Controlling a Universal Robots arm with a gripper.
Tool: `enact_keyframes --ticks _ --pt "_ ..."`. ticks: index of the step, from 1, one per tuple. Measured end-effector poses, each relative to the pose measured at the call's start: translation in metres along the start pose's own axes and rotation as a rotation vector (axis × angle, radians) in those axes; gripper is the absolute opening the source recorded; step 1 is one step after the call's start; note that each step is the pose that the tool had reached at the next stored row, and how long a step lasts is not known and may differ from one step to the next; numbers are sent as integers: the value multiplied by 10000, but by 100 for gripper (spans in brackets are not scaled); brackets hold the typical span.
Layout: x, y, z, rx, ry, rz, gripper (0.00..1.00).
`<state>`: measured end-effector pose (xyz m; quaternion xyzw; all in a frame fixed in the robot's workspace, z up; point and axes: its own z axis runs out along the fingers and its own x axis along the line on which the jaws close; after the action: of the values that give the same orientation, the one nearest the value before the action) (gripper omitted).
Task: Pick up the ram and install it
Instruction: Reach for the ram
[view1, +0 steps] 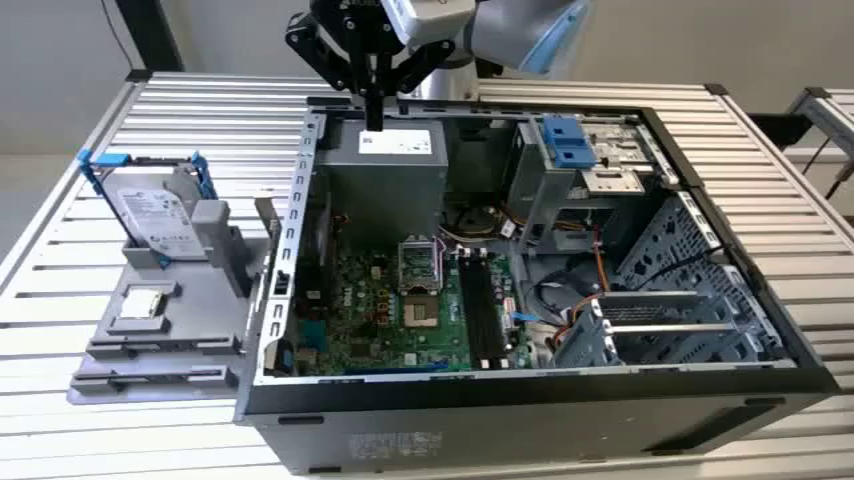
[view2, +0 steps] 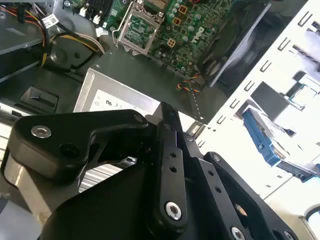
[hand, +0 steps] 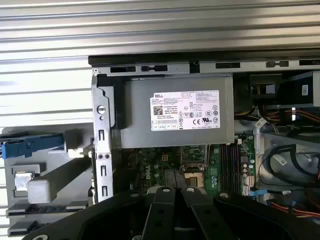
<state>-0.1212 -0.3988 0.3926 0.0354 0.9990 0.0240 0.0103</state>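
Open computer case (view1: 534, 425) on slatted table (view1: 200, 110) — hard drive (view1: 150, 215) beside it.

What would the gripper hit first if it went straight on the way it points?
Most likely the grey power supply; the gripper hangs above its labelled face, though depth is unclear.

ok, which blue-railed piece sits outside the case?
The hard drive on the grey stand at the exterior view's left; the other blue bracket is inside the case.

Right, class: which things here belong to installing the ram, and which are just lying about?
Job: tool, apparently shut on the ram; sockets; case.
Lying about: hard drive; chip; grey stand.
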Motion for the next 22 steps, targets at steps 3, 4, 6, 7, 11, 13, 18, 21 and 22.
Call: enact_keyframes --ticks 3,4,6,7,11,13,18,21,22 --pt "0 0 0 -1 -1 0 0" --pt "0 0 0 -1 -1 0 0" --pt "0 0 -1 8 0 -1 0" --pt "0 0 -2 14 0 -2 0" --pt "0 0 -1 34 -2 -1 0" --pt "0 0 -1 45 -3 -1 0" --pt "7 0 -1 55 -5 1 0" --pt "31 -2 -1 55 -4 -1 0" --pt "40 -3 -2 55 -4 -1 0"
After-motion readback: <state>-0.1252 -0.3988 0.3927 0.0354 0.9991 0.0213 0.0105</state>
